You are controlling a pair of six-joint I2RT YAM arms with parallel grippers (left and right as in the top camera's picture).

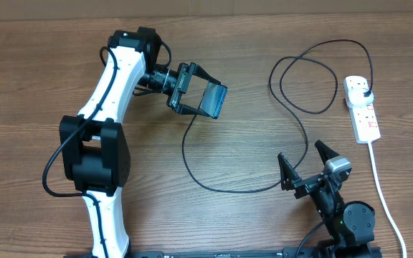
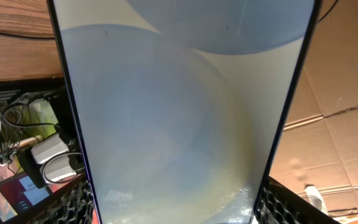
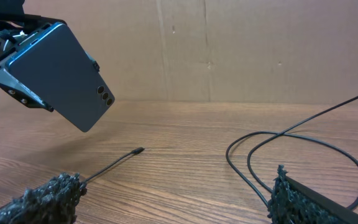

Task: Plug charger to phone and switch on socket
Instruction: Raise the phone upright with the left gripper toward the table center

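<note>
Currently the left gripper (image 1: 205, 99) clamps the raised phone (image 3: 61, 74); the right gripper (image 1: 300, 150), wide open and empty, should pinch the charger (image 3: 120, 160) just behind its tip.

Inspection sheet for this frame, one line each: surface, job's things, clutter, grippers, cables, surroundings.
Surface: wooden table.
Job's things: phone held tilted above the table; socket flat at the right side; charger with its plug in the socket and its tip loose on the table, not in the phone. Switch state cannot be told.
Clutter: nothing seen.
Grippers: left gripper shut on phone; right gripper open, by the charger.
Cables: charger loops across the table; white cord runs from the socket to the near edge.
Surroundings: cardboard behind the table.
</note>
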